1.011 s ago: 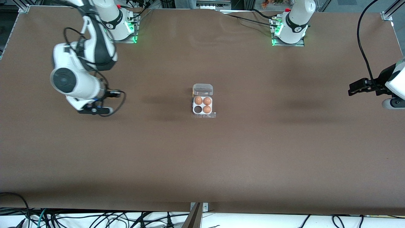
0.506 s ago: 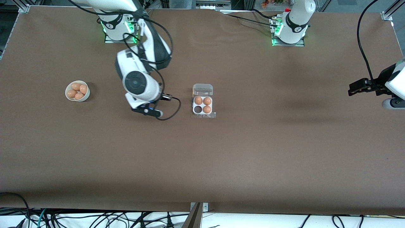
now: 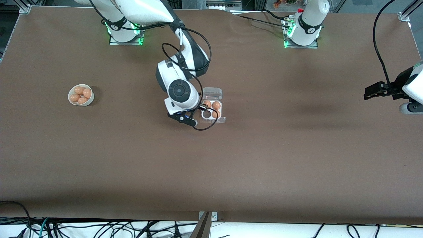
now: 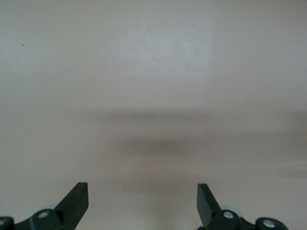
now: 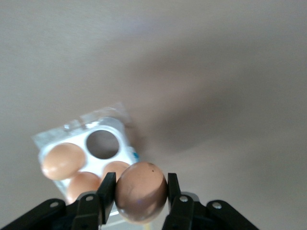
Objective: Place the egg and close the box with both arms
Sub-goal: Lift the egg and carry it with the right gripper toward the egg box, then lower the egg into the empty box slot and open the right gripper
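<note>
Right wrist view: right gripper [image 5: 140, 194] clamps egg [image 5: 140, 191] | box [image 3: 211, 114]: three filled, lid up | left gripper [image 4: 142, 203] agape, empty, waiting

Even overhead light leaves soft shadows on the table [image 3: 264, 158]; both wrist views look washed-out and blurred.

Legible text: none. Small dark marks sit on the arm bases [image 3: 305, 28]. Their characters cannot be made out.

Wide brown table [image 3: 264, 158], cables [image 3: 99, 228] below
</note>
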You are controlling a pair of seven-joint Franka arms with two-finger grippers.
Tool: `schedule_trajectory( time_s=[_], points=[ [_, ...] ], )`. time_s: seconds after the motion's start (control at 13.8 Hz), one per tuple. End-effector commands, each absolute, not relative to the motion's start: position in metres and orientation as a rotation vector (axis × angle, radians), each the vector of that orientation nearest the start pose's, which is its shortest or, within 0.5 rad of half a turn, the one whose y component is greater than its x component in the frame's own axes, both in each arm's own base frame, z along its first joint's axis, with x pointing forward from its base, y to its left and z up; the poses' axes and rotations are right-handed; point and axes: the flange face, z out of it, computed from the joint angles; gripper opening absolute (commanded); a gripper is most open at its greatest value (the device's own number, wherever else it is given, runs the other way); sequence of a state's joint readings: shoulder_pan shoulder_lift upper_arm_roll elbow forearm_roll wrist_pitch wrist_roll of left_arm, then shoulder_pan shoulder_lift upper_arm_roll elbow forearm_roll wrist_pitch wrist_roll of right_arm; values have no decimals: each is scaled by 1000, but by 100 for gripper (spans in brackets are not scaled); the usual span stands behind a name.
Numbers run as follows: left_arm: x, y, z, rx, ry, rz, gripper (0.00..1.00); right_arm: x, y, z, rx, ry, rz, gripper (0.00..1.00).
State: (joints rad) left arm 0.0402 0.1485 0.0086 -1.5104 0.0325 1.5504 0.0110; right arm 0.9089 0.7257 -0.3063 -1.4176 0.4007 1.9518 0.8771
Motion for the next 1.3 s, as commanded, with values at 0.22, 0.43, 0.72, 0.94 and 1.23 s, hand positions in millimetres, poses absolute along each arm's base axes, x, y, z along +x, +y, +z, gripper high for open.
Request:
schedule_trajectory(
  time_s=[0.22, 0.43, 0.72, 0.94, 1.23],
  points=[
    [595, 35, 571, -3095, -27, 162, 100, 541, 488, 258, -2964, 646, 272, 36],
    [595, 35, 571, -3095, -27, 162, 100, 538, 495, 246, -2957, 633, 260, 36],
    [595, 35, 571, -3095, -27, 162, 100, 540, 493, 241, -2963, 623, 255, 36],
    [595, 34, 571, -3093, -24, 162, 100, 543, 492, 230, -2958, 632, 227, 36],
    [595, 34, 571, -3095, -24, 162, 100, 545, 491, 225, -2958, 638, 221, 57]
  ],
)
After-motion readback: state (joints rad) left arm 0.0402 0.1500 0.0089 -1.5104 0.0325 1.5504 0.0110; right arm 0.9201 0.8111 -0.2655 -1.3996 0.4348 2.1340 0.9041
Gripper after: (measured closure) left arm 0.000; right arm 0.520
